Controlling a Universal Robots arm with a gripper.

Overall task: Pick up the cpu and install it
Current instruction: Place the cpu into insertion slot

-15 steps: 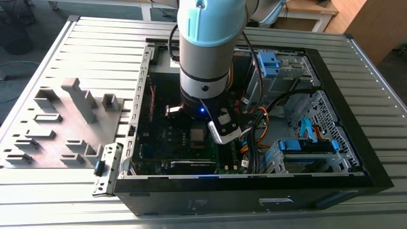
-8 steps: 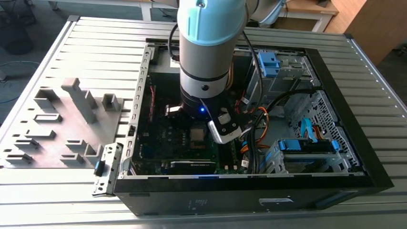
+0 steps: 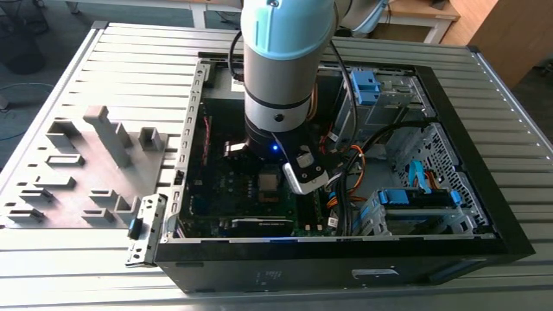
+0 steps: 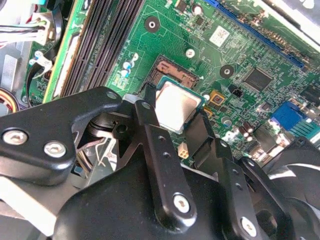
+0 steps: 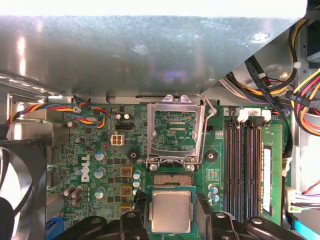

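Gripper was clamped on the cpu by two opposite edges, holding it over the motherboard, partly overlapping the open socket. Risk: chip looked offset from the socket, so seating it skewed or tilted could bend contacts.

In both wrist views the cpu is a small, thin square chip with a dull silvery-grey metal top and a narrow green edge (the metal catches a soft, pale glare). It faces top side up, roughly parallel to the green motherboard below it. The black fingers of the gripper pinch it on two opposite sides. It hangs just beside the open socket, not seated in it.
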